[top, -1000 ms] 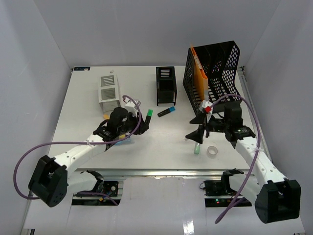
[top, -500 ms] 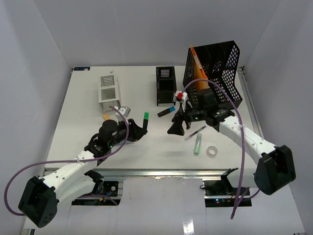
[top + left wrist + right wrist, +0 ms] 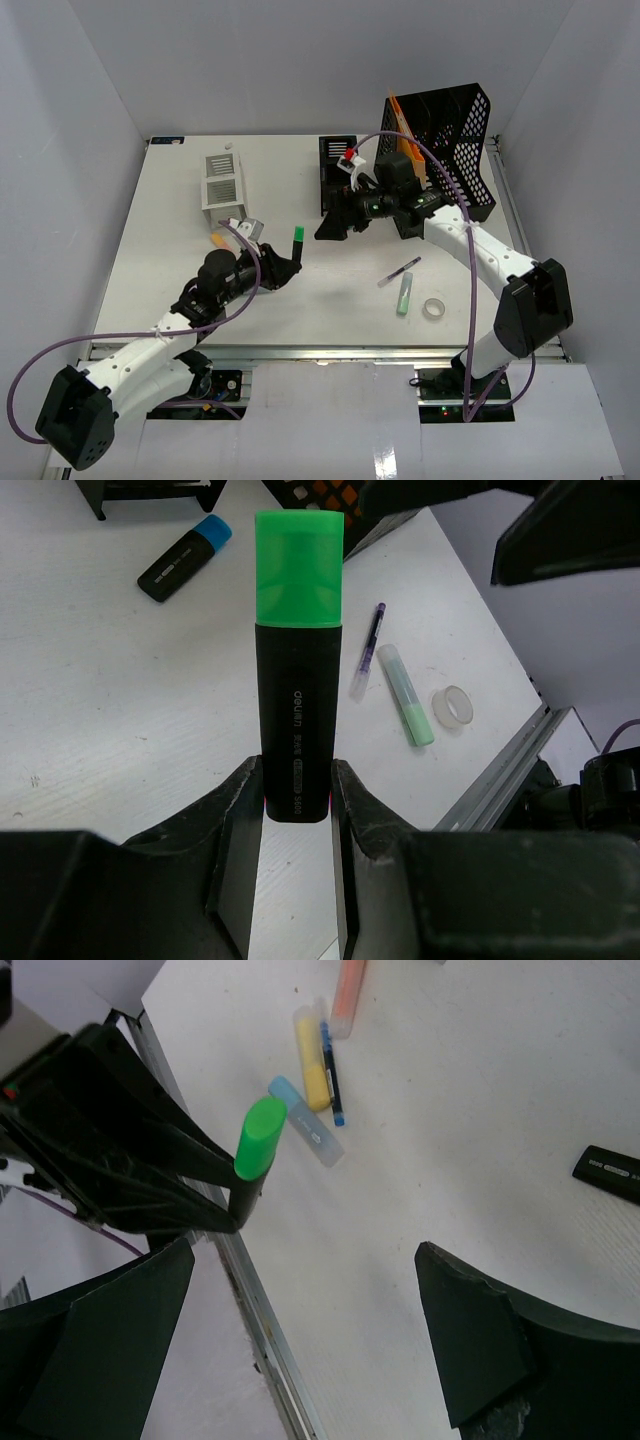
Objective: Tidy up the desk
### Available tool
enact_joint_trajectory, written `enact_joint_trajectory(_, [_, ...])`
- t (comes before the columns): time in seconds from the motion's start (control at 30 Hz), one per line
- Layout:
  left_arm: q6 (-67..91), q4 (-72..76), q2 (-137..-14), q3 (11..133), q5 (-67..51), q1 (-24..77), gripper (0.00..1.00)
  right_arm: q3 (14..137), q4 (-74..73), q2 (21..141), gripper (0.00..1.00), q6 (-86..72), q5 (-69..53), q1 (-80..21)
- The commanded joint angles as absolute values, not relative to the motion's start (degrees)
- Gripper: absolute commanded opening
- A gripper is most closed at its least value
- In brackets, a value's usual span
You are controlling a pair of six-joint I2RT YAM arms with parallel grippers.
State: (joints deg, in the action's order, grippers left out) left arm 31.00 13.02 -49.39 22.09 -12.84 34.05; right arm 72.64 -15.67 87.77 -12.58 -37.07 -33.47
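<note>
The desk point(image 3: 170, 200) is a white tabletop with a metal rail point(image 3: 330, 352) along its near edge. My left gripper point(image 3: 283, 264) is shut on a black highlighter with a green cap point(image 3: 297, 236) and holds it upright above the desk; the left wrist view shows the jaws point(image 3: 297, 790) clamping its lower end point(image 3: 296, 730). My right gripper point(image 3: 330, 226) is open and empty, hovering in front of the black pen holder point(image 3: 338, 165). In the right wrist view its fingers point(image 3: 305, 1260) spread wide over bare desk, with the green-capped highlighter point(image 3: 258, 1145) beyond them.
A black file rack point(image 3: 450, 130) with an orange folder point(image 3: 405, 160) stands back right, a white organizer point(image 3: 223, 182) back left. A purple pen point(image 3: 399, 271), light green tube point(image 3: 403, 294) and tape roll point(image 3: 433, 308) lie front right. A blue-capped highlighter point(image 3: 185, 558) lies near the holder.
My right arm has swung from the front right to the back middle, away from the pen and tube. My left arm has barely moved, still holding the green-capped highlighter.
</note>
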Motion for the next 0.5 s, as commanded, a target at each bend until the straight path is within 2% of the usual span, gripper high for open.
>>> enact_joint_trajectory(0.0, [29.9, 16.9, -51.2, 23.7, -14.0, 34.5, 0.01, 79.9, -13.6, 90.9, 0.98, -19.2, -37.2, -33.7])
enact_joint_trajectory(0.47, [28.2, 19.2, -59.8, 28.4, -15.3, 34.9, 0.01, 81.1, -12.2, 97.4, 0.86, -21.2, -30.1, -35.9])
